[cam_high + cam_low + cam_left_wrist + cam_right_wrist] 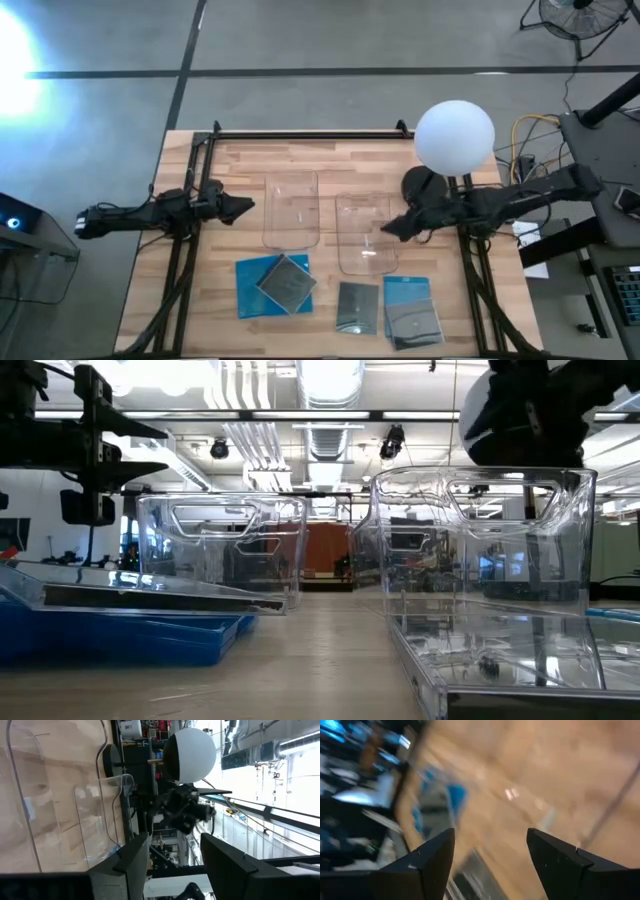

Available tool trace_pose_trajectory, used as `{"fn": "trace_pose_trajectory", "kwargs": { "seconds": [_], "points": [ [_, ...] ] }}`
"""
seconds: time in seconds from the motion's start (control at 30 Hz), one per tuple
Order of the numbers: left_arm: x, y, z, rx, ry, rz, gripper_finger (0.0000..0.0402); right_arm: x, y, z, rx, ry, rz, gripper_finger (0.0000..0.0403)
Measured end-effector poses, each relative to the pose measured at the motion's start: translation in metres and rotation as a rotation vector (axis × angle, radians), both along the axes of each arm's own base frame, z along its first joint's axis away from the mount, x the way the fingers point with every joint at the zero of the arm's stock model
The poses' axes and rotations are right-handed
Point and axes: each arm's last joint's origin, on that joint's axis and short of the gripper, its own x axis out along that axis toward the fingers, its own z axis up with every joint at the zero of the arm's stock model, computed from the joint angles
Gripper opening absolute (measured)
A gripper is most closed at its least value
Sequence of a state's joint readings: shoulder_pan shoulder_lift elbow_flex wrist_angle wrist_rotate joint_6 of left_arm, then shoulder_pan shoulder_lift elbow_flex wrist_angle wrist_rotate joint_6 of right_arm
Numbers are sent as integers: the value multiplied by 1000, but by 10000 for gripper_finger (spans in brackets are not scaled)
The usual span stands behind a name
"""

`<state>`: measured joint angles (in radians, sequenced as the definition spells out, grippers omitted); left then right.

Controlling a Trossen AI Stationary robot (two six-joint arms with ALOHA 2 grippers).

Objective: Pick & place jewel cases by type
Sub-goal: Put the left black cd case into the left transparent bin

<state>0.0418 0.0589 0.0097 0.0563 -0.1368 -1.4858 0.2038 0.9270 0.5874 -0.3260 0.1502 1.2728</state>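
Several jewel cases lie flat along the table's near edge. A dark grey case (287,282) rests askew on a blue case (250,288). To its right a dark grey case (357,305) lies alone, then another dark case (415,323) rests on a blue one (405,291). My left gripper (248,208) is open and hovers left of the left clear bin (290,208). My right gripper (385,230) is open above the right clear bin (365,235). The left wrist view shows its open fingers (135,857), and the right wrist view shows its own (437,855), blurred.
A white globe (454,135) on a black foot stands at the table's far right. Black frame rails (300,134) run along the far edge and down both sides. Bare wood shows between the bins and the cases. Cables and equipment sit beyond the right edge.
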Motion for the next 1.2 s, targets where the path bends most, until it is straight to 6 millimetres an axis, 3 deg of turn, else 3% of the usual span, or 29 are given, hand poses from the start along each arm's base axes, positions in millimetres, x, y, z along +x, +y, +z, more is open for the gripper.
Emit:
{"fn": "trace_pose_trajectory", "kwargs": {
  "seconds": [0.1,0.2,0.33,0.53,0.63,0.73,0.8,1.0,1.1,1.2],
  "points": [
    [0,0,1,-21,-11,0,161,9,21,-4,51,177,27,244],
    [0,0,4,-178,-77,-4,161,12,50,2,107,295,49,238],
    [0,0,5,-281,-99,-7,161,-3,91,15,162,476,-6,228],
    [0,0,0,-186,-33,10,161,-39,152,26,237,633,-191,227],
    [1,0,-3,-81,23,5,161,-36,176,25,243,642,-178,232],
    [1,1,-2,-30,18,38,161,-20,189,17,215,666,-206,233],
    [1,1,8,1,-78,43,161,-9,195,12,215,669,-227,233],
    [-7,-11,47,243,-415,-225,161,18,212,2,264,528,-205,233],
    [-7,-17,50,283,-392,-288,161,29,213,-6,284,445,-229,233],
    [-4,-27,50,317,-228,-436,161,39,212,-17,293,426,-266,233]
  ]
}}
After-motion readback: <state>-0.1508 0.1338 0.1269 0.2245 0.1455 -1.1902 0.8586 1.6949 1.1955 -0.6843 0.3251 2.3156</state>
